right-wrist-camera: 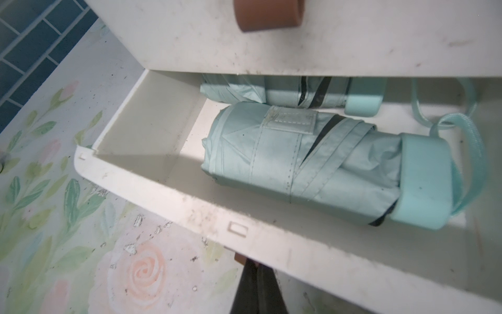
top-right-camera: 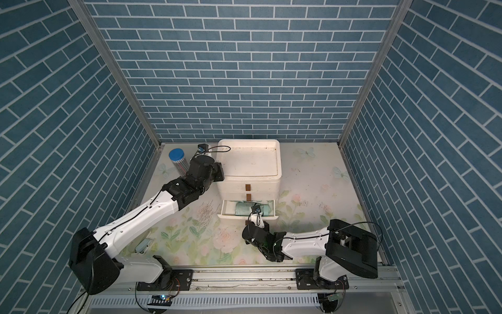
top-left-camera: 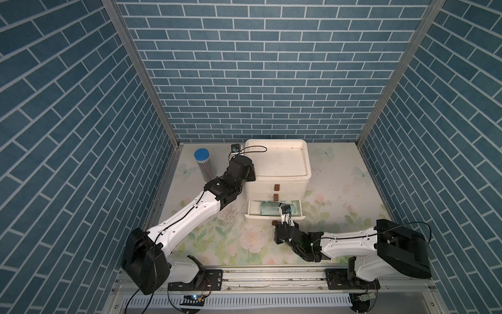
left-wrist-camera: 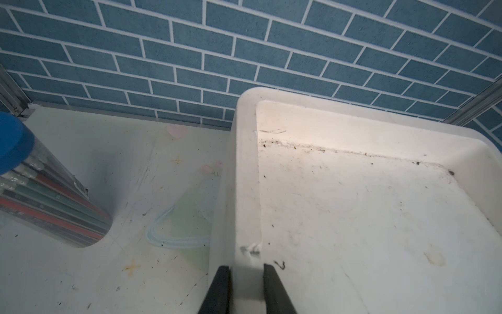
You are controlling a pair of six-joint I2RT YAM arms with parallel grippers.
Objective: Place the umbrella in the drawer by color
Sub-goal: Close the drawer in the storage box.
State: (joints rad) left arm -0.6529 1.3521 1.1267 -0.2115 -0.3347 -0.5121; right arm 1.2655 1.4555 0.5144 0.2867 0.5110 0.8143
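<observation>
**Front umbrella** (right-wrist-camera: pixel 312 163): folded, mint green, bound by its own tab. It lies lengthwise inside the bottom drawer (right-wrist-camera: pixel 271 244), just behind the drawer's front wall. Its wrist strap (right-wrist-camera: pixel 461 130) loops past the capped end.

**Rear umbrella** (right-wrist-camera: pixel 285 92): same colour, folded. It lies alongside the first, just behind it, partly under the cabinet body.

**Bottom drawer**: white, standing open toward the table's front edge. A brown handle (right-wrist-camera: pixel 239 257) is on its front.

**Right tool** (right-wrist-camera: pixel 256 267): jaws together at the drawer's handle. I cannot tell whether the handle is pinched between them.

**Cabinet** (top-left-camera: pixel 288 187): white, three drawers, at the middle of the table's back edge. The two upper drawers (top-left-camera: pixel 260 190) are closed, each with a brown handle. The top is a shallow tray speckled with dirt.

**Left tool** (left-wrist-camera: pixel 245 266): clamped on the left rim of the cabinet's top, with one finger outside the rim and one inside the tray.

**Tube** (top-left-camera: pixel 205 165): clear, blue cap, coloured pencils inside. It stands upright near the table's back left corner, beside the left arm's wrist.

**Table** (top-left-camera: pixel 339 195): pale floral covering, scuffed.
</observation>
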